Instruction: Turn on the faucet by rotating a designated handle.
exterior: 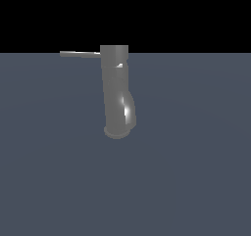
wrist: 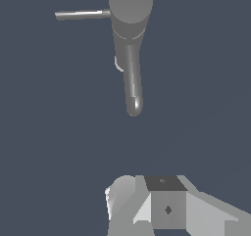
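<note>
The faucet (exterior: 116, 90) is a glossy grey upright cylinder with a spout curving down toward the camera and ending in a round mouth (exterior: 117, 131). The handle (exterior: 80, 54) is a thin grey rod sticking out from the faucet's top toward the exterior view's left. From the wrist view I look down on the faucet (wrist: 130, 14), its spout (wrist: 133, 83) and the handle (wrist: 81, 14). My gripper (wrist: 145, 196) shows only as pale blocky finger parts at the picture's edge, well apart from the spout tip and touching nothing. The arm does not show in the exterior view.
The faucet stands on a flat blue-grey floor (exterior: 196, 171) that runs to a black background. Nothing else shows around it.
</note>
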Controlling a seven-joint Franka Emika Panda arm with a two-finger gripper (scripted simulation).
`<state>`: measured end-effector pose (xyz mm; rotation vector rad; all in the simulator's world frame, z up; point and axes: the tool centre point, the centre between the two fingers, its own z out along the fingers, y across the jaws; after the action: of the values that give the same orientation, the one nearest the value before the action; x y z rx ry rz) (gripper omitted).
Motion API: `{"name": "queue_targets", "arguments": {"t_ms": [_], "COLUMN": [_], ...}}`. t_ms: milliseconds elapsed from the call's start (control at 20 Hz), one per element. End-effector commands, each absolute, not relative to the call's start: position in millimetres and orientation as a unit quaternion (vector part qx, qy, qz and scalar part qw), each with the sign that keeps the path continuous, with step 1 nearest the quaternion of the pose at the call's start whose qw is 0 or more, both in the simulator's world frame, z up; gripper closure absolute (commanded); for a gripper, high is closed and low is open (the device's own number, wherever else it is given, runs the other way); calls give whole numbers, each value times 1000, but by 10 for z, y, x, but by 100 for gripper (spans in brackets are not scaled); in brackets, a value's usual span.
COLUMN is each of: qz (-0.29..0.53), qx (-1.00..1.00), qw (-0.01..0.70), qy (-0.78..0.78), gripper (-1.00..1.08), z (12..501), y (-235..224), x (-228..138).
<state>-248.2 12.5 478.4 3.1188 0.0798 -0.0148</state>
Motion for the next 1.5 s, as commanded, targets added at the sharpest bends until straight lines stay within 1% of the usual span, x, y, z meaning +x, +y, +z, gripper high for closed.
{"name": "queue_targets", "arguments": {"t_ms": [0,450,850,1150,1450], "qz": [-5,4,4,3,0], "qx": [1000,1000,1000,999,997], "qw": [11,-6,-8,-14,-24], "qy": [26,-3,-8,-32,-74], "gripper": [108,108,108,108,108], "z": [4784,4809,4806,4786,4740], "y": [125,-32,-25,8,74], "x": [-2482,-2452,-2426,-2308,-2103]}}
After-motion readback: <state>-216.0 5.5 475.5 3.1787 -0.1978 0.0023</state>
